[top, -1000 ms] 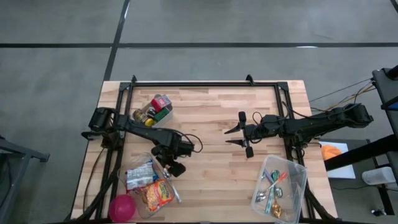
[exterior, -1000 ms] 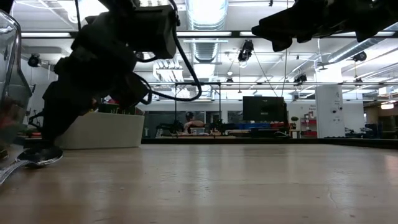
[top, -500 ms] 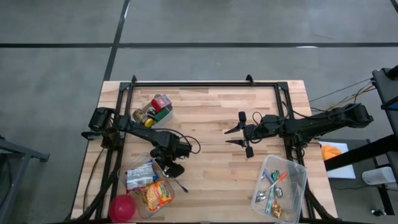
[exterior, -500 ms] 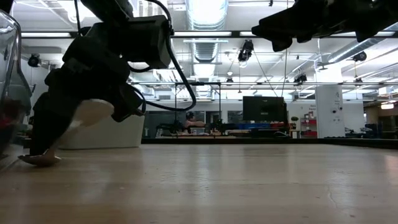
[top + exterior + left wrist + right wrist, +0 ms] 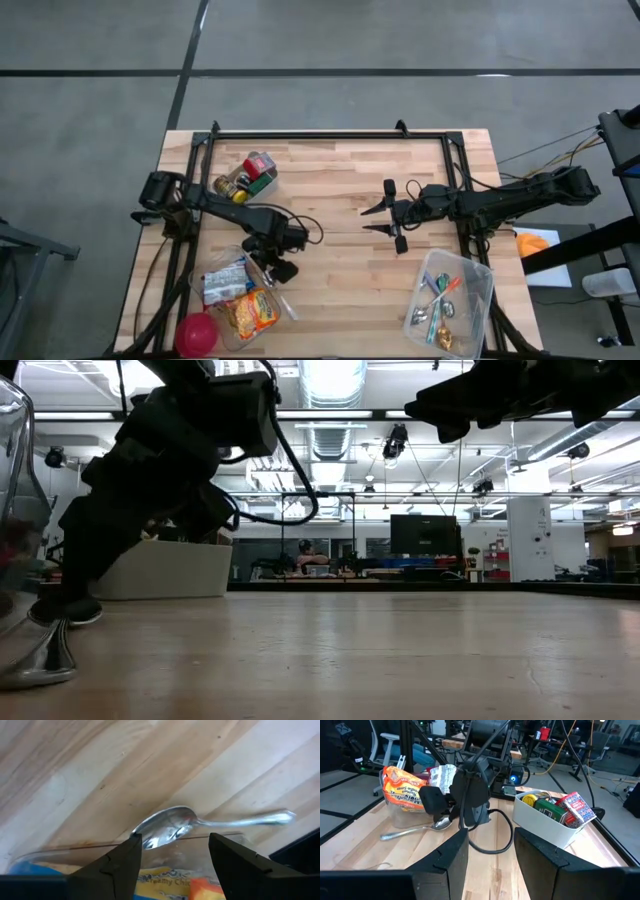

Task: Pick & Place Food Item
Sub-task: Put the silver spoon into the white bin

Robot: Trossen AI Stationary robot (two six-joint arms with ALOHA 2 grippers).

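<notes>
Left wrist view: left gripper (image 5: 172, 857) spread, empty, above a spoon (image 5: 200, 824) at the food bin (image 5: 240, 300) rim. Approach step; next, close on the spoon. Right gripper (image 5: 392, 215) spread, idle.

I find both arms finished in matte black throughout, built of slim tubular links joined by bulkier block-shaped joint housings. The left arm (image 5: 215, 207), at centre left of the high frame, carries a loose black cable looping off its wrist housing. The right arm (image 5: 500, 200), at centre right, shows thin cables trailing away from its base end. Each wrist ends in two flat, dark, wedge-shaped fingers (image 5: 447, 857) with plain faces. I note no visible markings or labels.
</notes>
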